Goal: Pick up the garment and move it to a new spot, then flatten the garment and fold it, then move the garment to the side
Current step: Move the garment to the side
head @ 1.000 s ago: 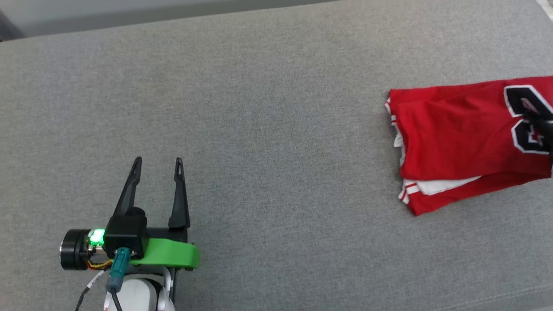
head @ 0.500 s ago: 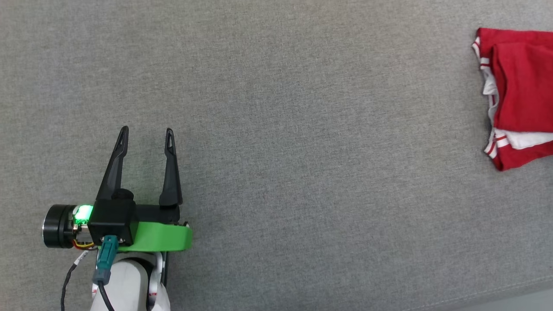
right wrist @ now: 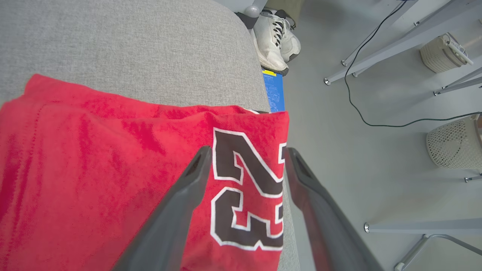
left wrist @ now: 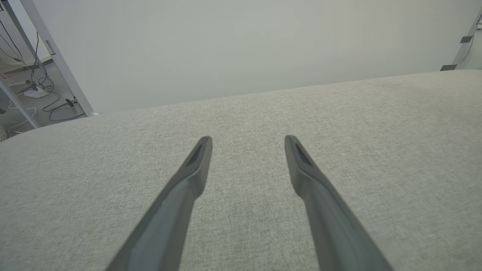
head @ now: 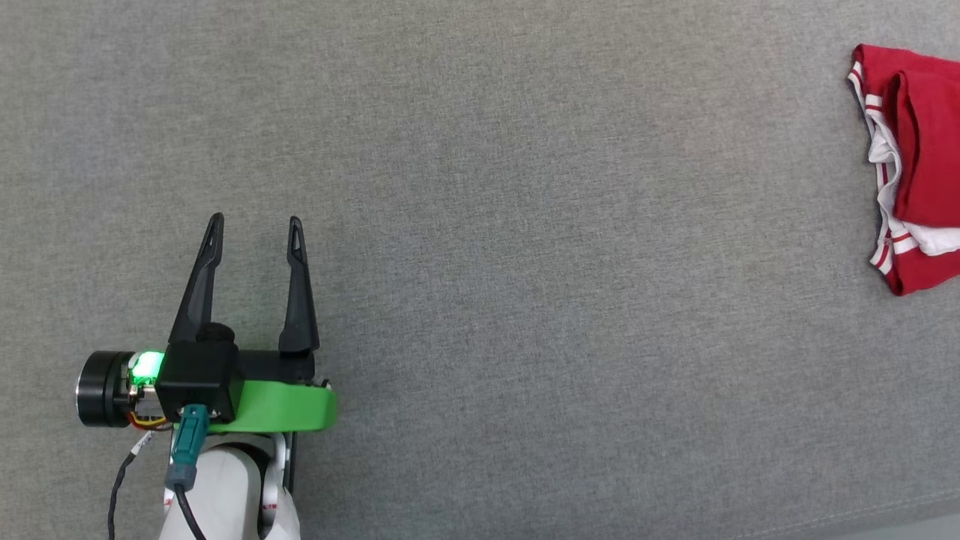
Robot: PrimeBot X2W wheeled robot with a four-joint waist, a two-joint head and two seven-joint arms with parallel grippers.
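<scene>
The garment (head: 919, 172), a red jersey with striped trim, lies folded at the far right of the grey surface (head: 525, 225), partly cut off by the head view's edge. In the right wrist view the garment (right wrist: 113, 169) shows its black numerals near the surface's end. My right gripper (right wrist: 246, 152) hangs open just above the numerals, holding nothing. My left gripper (head: 255, 221) rests open at the lower left, far from the garment. In the left wrist view, the left gripper (left wrist: 248, 141) has only grey fabric between its fingers.
The grey surface's rounded end (right wrist: 260, 86) lies just beyond the garment. On the floor past it are a person's white shoes (right wrist: 275, 41), a blue item (right wrist: 274, 92), a cable (right wrist: 376, 120), metal legs and two mesh baskets (right wrist: 453, 145).
The right gripper has opened and let go of the garment. Before that it dragged the garment right, so the garment now sits at the view's right edge. The left gripper has moved a little.
</scene>
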